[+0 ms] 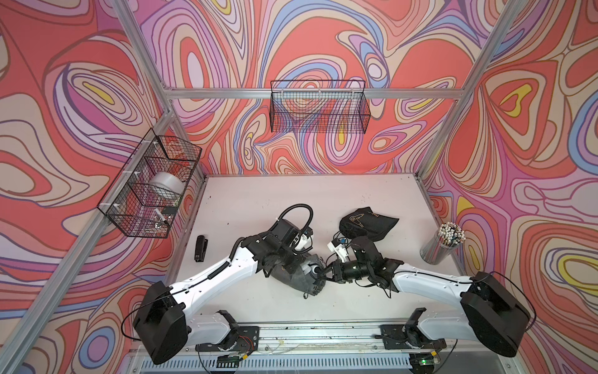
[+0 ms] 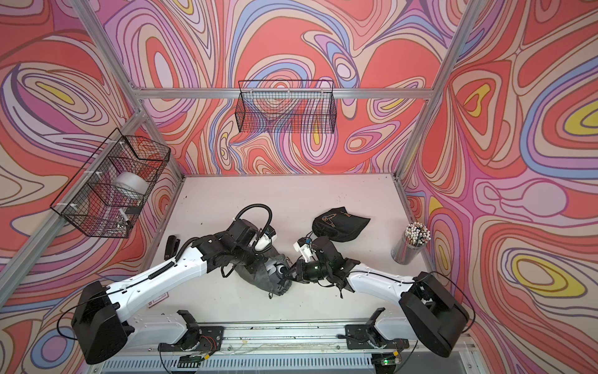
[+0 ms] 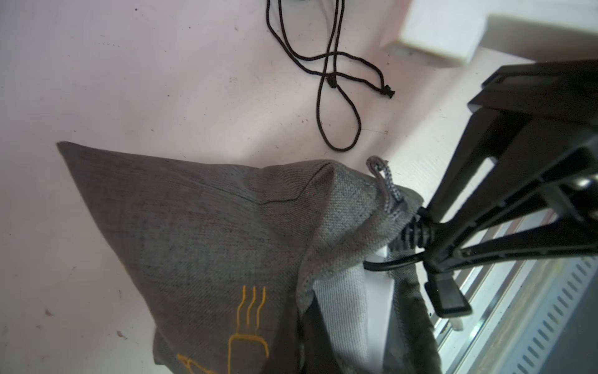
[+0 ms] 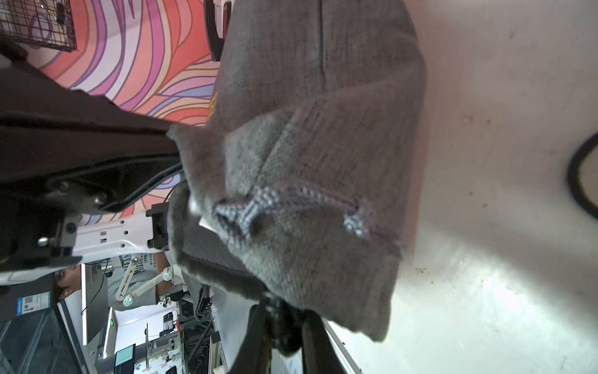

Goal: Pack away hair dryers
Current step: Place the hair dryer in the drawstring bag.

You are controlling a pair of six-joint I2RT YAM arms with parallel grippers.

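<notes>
A grey drawstring pouch (image 1: 296, 281) (image 2: 259, 278) with gold print lies at the table's middle. A white hair dryer (image 3: 377, 291) sits mostly inside its open mouth, and a pale part of it (image 1: 313, 269) shows there in a top view. My left gripper (image 3: 307, 349) is shut on the pouch's rim fabric beside the mouth. My right gripper (image 4: 281, 311) (image 1: 323, 274) is shut on the black ribbed collar of the dryer's cord (image 3: 411, 231), right at the mouth. The grey drawstring (image 4: 291, 200) lies across the pouch.
A black pouch (image 1: 369, 223) with gold print lies behind my right gripper, its thin black string (image 3: 336, 97) looped on the table. A stapler (image 1: 200, 247) lies at the left and a cup of pencils (image 1: 441, 246) stands at the right. Wire baskets (image 1: 318, 107) (image 1: 152, 187) hang on the walls.
</notes>
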